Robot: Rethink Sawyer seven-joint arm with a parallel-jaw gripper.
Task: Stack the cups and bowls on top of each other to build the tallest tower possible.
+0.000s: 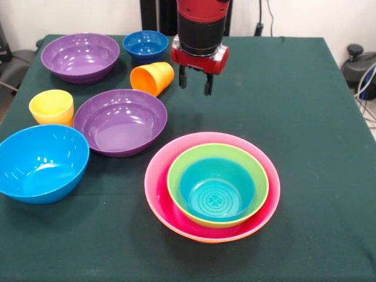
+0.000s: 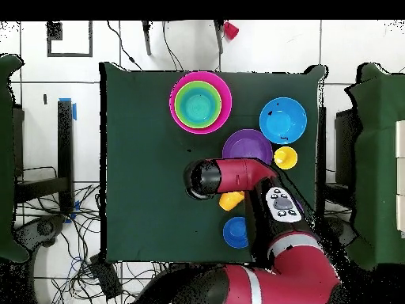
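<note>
The tower [image 1: 212, 194] stood at the near middle of the green table [image 1: 311, 117]: a teal bowl [image 1: 216, 191] inside a green bowl [image 1: 252, 176], both nested in the pink bowl [image 1: 164, 170], with an orange rim just showing beneath.

Left of it lay the loose bowls: a light blue bowl [image 1: 40, 163] at the near left edge, a purple bowl [image 1: 119, 121] beside it, a second purple bowl [image 1: 80, 56] at the far left, and a small dark blue bowl [image 1: 145, 45] far back.

The smallest pieces were the cups: a yellow cup [image 1: 51, 107] upright at the left and an orange cup [image 1: 153, 78] tipped on its side.

The gripper [image 1: 194, 83] hung just right of the orange cup, jaws apart and empty.

Done well, the next pick would probably take a purple bowl by its rim, leaving the cups for last.
</note>
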